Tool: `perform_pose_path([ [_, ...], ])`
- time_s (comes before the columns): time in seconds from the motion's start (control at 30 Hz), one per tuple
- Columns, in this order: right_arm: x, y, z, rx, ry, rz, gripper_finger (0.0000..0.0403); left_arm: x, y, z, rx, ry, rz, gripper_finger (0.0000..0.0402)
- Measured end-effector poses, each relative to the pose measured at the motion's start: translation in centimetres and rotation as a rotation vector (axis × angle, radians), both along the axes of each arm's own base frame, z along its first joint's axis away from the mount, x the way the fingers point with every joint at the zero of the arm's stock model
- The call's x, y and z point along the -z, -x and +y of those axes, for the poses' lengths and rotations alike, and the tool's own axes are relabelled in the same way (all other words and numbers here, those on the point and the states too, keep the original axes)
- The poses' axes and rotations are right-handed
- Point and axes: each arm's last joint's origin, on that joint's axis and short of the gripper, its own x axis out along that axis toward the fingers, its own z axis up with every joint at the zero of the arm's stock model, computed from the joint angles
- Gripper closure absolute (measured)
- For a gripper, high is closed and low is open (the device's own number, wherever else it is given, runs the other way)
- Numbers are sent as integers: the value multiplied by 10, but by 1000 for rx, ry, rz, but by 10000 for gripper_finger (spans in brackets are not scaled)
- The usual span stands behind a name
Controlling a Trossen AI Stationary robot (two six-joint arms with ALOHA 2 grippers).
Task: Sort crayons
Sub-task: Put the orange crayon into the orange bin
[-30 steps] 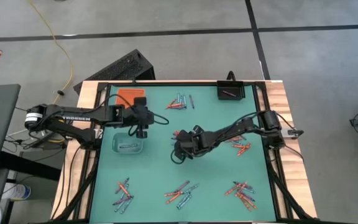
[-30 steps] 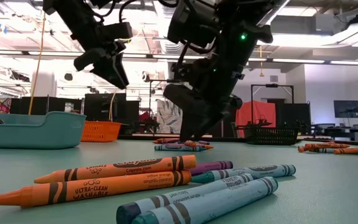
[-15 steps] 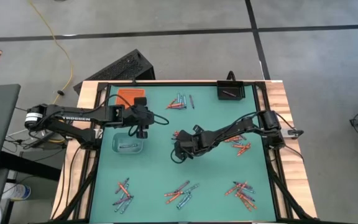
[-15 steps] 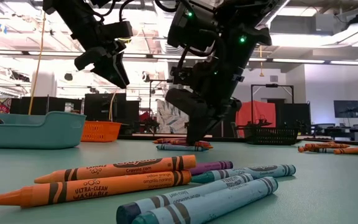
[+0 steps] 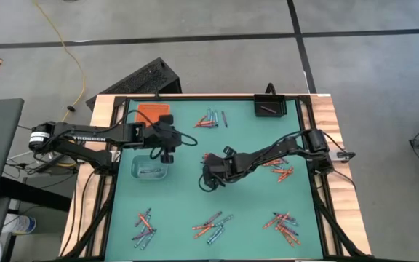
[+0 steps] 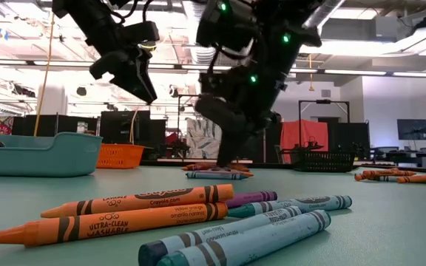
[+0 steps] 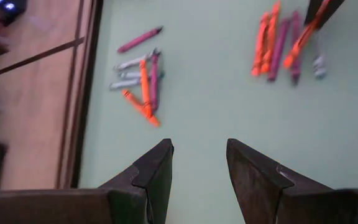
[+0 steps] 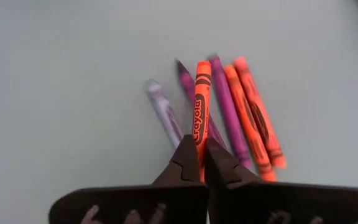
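Crayons lie in small heaps on the green mat. At the middle heap [image 8: 241, 118] of orange and purple sticks, my right gripper [image 8: 201, 163] is shut on one orange crayon [image 8: 201, 102]. The high view places this gripper [image 5: 208, 169] near the table's centre. The left wrist view shows that crayon [image 7: 300, 40] slanting down from the dark fingertips. My left gripper [image 7: 197, 168] hangs open and empty in the air over the far edge of a teal tray [image 5: 150, 169], left of centre [image 5: 167, 151]. My right gripper pinches the orange crayon near its pointed end between its two fingertips [image 8: 185, 165]. The fingers slant down from the table's right side and run roughly along the crayon. The crayon points on past the fingers, above a purple one; whether its blunt end touches the mat I cannot tell.
An orange tray [image 5: 153, 111] stands at the far left and a black tray [image 5: 270, 108] at the far right. More crayon heaps lie at the far middle [image 5: 211, 118], right [image 5: 281, 171], and along the near edge [image 5: 144, 225] [image 5: 211, 227] [image 5: 284, 225].
My right gripper has shut on the orange crayon at the middle heap, rolled a little and risen slightly. The crayon's gripped end has come up off the heap.
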Motion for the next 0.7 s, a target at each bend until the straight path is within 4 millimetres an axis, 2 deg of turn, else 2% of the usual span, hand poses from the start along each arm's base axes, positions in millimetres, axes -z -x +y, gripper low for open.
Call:
perform_pose_path([
  [0.23,-26,-10,11,-101,78,4,401,-6,-6,-4,108,98,-108,259],
  [0.4,-48,-9,21,-158,161,8,402,-20,-3,-7,207,130,-196,259],
  [0.7,-123,13,46,-224,312,-208,402,-65,31,-15,376,105,-435,259],
])
